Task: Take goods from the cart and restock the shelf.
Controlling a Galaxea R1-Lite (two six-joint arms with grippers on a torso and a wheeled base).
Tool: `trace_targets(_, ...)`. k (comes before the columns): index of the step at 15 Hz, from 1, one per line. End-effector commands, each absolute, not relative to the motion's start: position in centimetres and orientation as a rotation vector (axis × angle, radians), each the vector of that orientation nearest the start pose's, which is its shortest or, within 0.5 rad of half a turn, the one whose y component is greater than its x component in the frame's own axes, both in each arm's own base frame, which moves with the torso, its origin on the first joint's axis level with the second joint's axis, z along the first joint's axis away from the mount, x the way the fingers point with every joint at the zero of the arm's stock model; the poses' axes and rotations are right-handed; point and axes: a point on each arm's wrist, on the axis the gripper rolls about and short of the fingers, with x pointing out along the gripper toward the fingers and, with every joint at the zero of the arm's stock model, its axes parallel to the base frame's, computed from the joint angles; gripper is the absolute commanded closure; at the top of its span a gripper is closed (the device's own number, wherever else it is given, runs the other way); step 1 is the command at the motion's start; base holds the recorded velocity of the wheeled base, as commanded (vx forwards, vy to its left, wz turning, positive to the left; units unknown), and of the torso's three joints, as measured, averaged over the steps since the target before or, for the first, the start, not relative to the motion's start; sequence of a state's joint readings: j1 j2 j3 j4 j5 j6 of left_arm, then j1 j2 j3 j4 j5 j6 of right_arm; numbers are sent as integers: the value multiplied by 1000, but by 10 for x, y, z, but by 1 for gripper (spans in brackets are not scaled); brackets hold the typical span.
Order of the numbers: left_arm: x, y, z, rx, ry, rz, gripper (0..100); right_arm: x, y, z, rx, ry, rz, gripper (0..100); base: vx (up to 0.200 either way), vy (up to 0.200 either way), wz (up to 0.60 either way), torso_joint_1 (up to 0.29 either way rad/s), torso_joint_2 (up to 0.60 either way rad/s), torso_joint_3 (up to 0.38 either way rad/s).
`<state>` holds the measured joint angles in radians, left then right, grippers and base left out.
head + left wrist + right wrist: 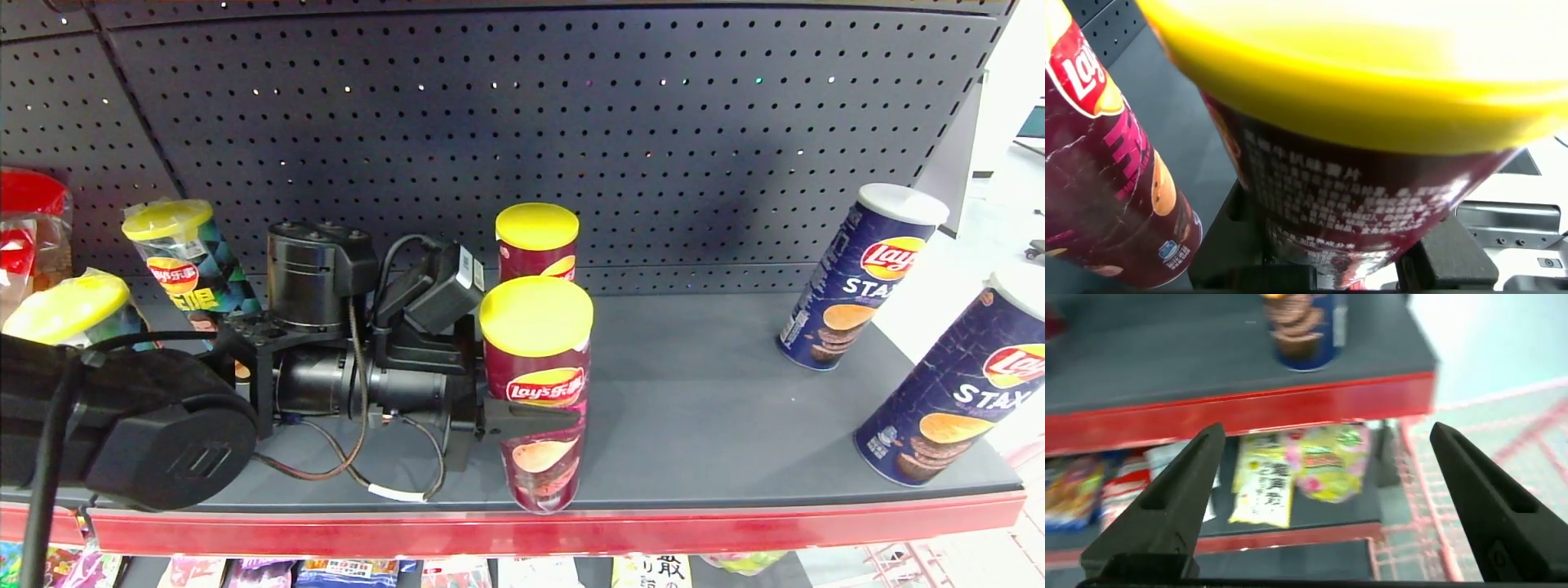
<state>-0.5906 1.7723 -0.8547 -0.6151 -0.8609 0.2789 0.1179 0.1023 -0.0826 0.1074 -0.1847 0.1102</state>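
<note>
A maroon chips can with a yellow lid stands upright near the front edge of the grey shelf. My left gripper is shut on its middle, coming in from the left. The left wrist view has the same can close up between the dark pads. A second maroon can stands just behind it, also seen beside the held one. My right gripper hangs open below the shelf's red front lip, holding nothing.
Two blue chips cans stand at the shelf's right end. Yellow-lidded dark cans and a red-lidded jar crowd the left. Snack bags lie on the lower shelf. Red wire cart bars lie off the shelf's right end.
</note>
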Motion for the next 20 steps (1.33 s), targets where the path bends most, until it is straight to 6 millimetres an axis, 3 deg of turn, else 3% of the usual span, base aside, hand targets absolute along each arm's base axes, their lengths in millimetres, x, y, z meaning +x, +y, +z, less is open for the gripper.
trace_targets(1,254,-191,172,182,126,-1473,100,-27,-4,88,102,53,-147,0,0,0,0,0,0,0)
trace_targets(3,254,-190,172,178,129,-1478,100,-27,-3,83,112,9,-145,0,0,0,0,0,0,0)
trace_targets(5,255,-192,170,177,134,-1483,100,-25,0,82,109,-21,10,0,0,0,0,0,0,0)
trace_targets(9,254,-191,169,174,138,-1492,100,-24,-2,82,126,-47,-65,0,0,0,0,0,0,0)
trace_targets(11,257,-187,169,170,136,-1486,100,-23,1,77,50,-16,46,0,0,0,0,0,0,0)
trace_targets(20,261,-177,169,169,134,-1455,100,-23,1,76,3,-1,61,0,0,0,0,0,0,0)
